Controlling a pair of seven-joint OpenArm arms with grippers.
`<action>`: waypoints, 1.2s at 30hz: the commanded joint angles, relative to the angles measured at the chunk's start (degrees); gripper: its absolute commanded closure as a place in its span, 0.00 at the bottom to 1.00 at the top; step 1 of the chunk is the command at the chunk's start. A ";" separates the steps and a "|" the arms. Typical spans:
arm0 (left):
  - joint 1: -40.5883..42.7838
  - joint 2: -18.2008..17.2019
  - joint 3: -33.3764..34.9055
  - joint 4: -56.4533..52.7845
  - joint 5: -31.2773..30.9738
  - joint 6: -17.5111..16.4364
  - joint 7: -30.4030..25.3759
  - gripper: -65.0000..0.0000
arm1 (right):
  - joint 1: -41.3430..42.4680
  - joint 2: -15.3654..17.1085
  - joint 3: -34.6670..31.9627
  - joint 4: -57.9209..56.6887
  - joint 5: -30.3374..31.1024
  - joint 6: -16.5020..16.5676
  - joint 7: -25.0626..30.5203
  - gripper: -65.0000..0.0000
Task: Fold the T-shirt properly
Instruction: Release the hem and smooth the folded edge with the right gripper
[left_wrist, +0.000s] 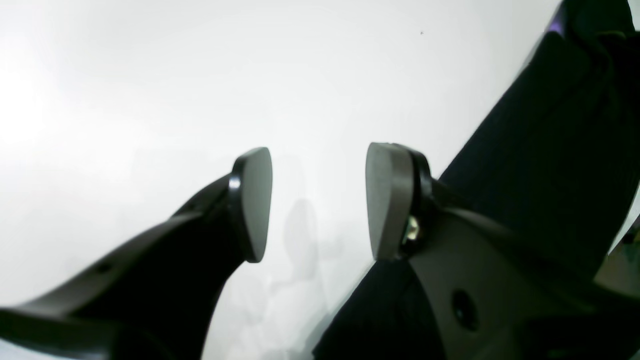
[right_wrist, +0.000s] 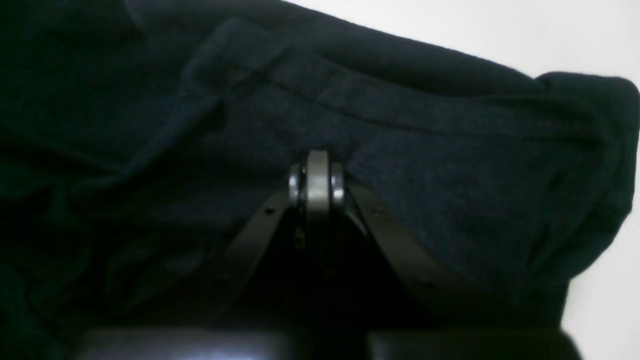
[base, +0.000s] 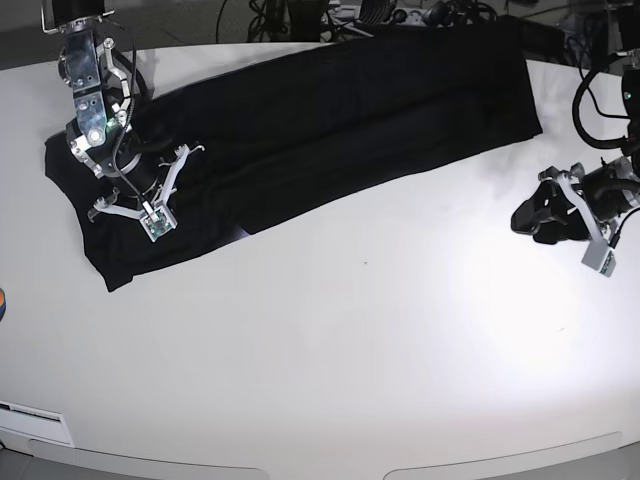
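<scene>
The black T-shirt (base: 330, 120) lies as a long folded strip across the white table (base: 360, 340), from the far right to the near left, plain side up. My right gripper (base: 125, 195) sits on its left end. In the right wrist view this gripper (right_wrist: 317, 172) is shut, with its tips pinched into the dark, puckered cloth (right_wrist: 450, 165). My left gripper (base: 530, 218) is off the shirt, over bare table below the strip's right end. In the left wrist view it (left_wrist: 320, 202) is open and empty, with the shirt's edge (left_wrist: 550, 150) beside it on the right.
Cables and equipment (base: 330, 15) crowd the table's far edge. A small orange object (base: 2, 300) shows at the left border. A white label (base: 35, 422) lies at the front left corner.
</scene>
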 joint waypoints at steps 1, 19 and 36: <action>-0.63 -1.22 -0.66 0.68 -0.70 -0.17 -0.83 0.51 | 1.27 0.72 0.04 -2.14 -1.16 -0.68 -2.69 1.00; -0.59 -1.20 -0.63 0.68 0.52 -0.09 -0.74 0.51 | 11.04 -4.20 11.96 -16.68 -5.07 -31.78 -9.53 1.00; 3.80 9.27 -8.20 0.66 -0.35 4.37 -0.24 0.50 | 16.79 -4.26 22.14 -1.60 12.31 -9.46 -15.28 0.67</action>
